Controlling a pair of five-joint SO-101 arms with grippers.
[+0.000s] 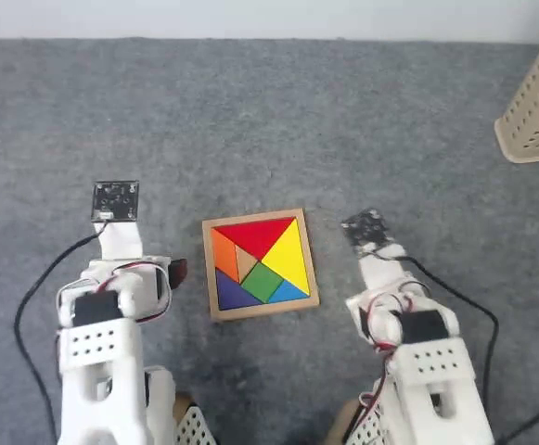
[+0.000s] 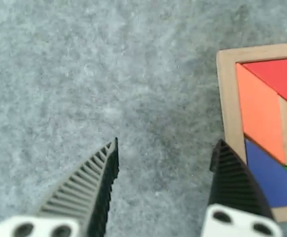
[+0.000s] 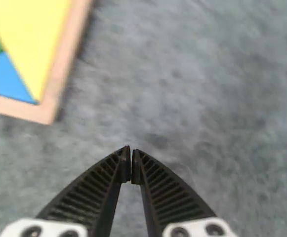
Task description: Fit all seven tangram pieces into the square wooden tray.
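well, the tray (image 1: 210, 278) looks full; with your left gripper (image 2: 167, 143) spread wide just beside it, a stray swing could jolt the pieces (image 1: 288, 255) loose. your right gripper (image 3: 131, 150) is closed, empty.

The left arm (image 1: 102, 343) and right arm (image 1: 422, 357) are white plastic shells with grids of small round holes and black servo blocks between. A black camera board (image 1: 116, 200) sits at each wrist. A black cable (image 1: 30, 306) trails from each arm, with thin red and white wires (image 1: 132, 269) near the joints. The left pincer (image 2: 167, 143) and right pincer (image 3: 130, 150) are black, ribbed and tapering, on white bases with screw holes.
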